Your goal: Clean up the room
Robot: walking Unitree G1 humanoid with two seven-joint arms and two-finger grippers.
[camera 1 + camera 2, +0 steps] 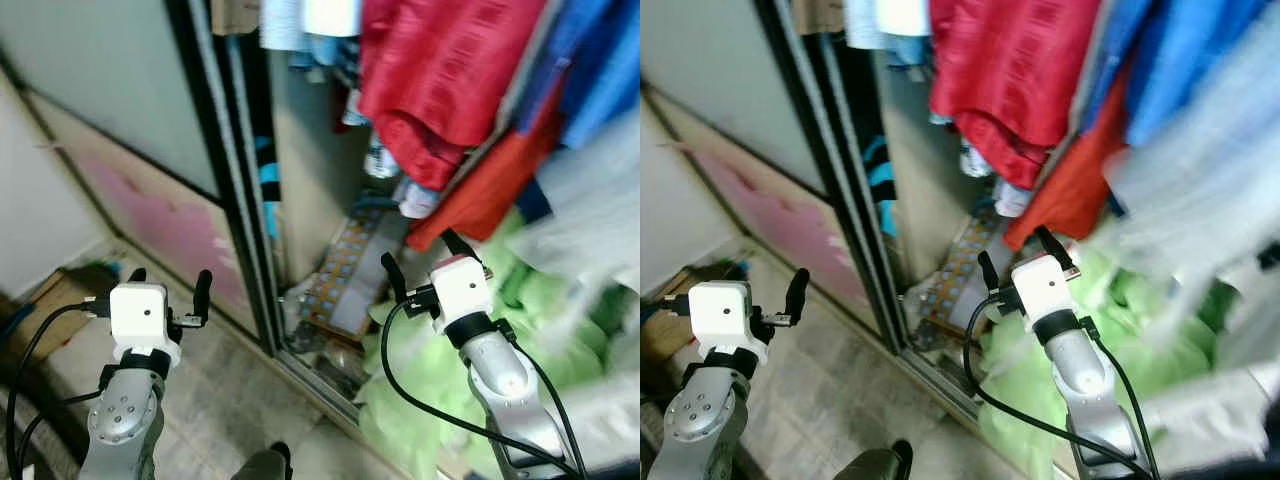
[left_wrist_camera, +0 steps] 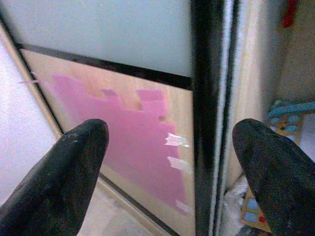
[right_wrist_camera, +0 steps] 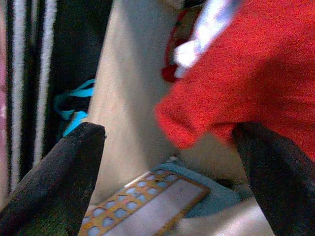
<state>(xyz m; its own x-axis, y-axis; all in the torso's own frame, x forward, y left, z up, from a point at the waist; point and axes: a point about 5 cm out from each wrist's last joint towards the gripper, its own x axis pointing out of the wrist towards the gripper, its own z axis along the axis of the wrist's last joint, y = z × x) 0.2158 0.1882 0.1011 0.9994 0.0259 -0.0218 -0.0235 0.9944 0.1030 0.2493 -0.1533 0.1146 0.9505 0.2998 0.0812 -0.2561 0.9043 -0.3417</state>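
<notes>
I face an open wardrobe with a black-framed sliding door (image 1: 235,190). Red garments (image 1: 440,80) and blue ones (image 1: 600,60) hang inside; a light green cloth (image 1: 430,370) is heaped at the bottom. My right gripper (image 1: 425,258) is open and empty, raised in front of the wardrobe floor just below the hem of an orange-red garment (image 3: 246,83). My left gripper (image 1: 170,290) is open and empty, held before the frosted door panel (image 2: 113,34) with its pink patch (image 2: 128,132).
A flat orange and blue patterned board (image 1: 345,275) lies on the wardrobe floor, with a white bag-like lump (image 1: 300,305) at its near end. Clutter, including a brown cardboard piece (image 1: 50,300), sits by the wall at left. Pale floor (image 1: 220,400) lies before the door track.
</notes>
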